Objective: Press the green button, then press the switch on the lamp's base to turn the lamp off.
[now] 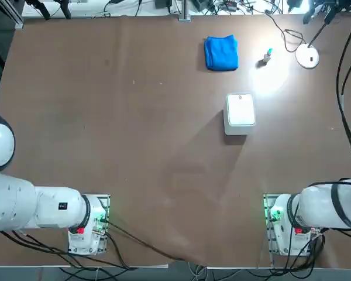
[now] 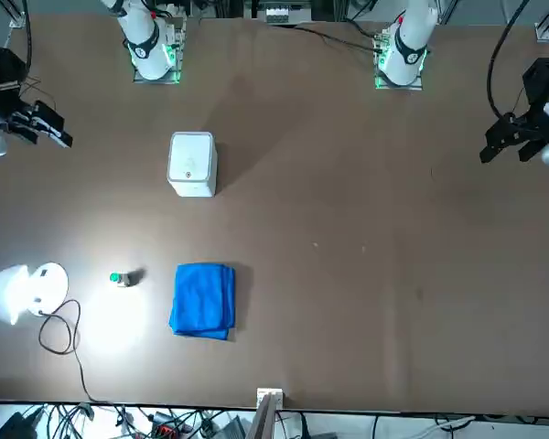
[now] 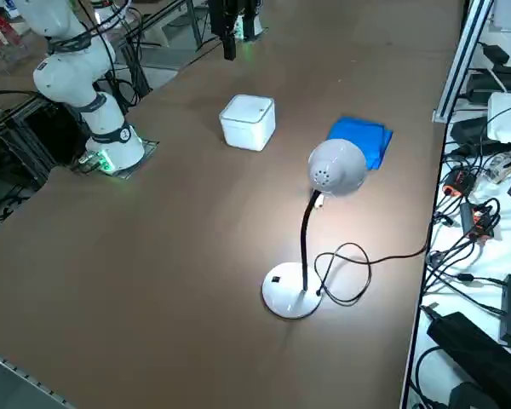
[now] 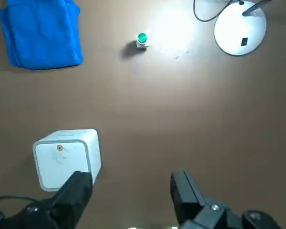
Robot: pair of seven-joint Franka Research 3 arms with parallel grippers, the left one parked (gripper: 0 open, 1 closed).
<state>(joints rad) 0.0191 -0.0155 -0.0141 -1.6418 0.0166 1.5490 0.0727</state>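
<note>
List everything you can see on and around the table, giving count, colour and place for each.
Green button: one, green cap on pale body, between cloth and lamp
Lamp: one, white foot, pale head, black neck, far right side of the table
Switch: one, black, on the lamp's foot
Cord: one, black, looped beside the lamp
Cloth: one, blue, left of the button
Box: one, white, nearer the arms than the cloth
Table: one, brown, beneath these
Right gripper: one, black, open, above the table

Cloth (image 1: pixel 221 53) folded, bright blue, beyond box (image 1: pixel 240 113). Button (image 1: pixel 267 55) lies between cloth and lamp base (image 1: pixel 307 56), apart from both. Box white, upright; shadow falls toward robot.
</note>
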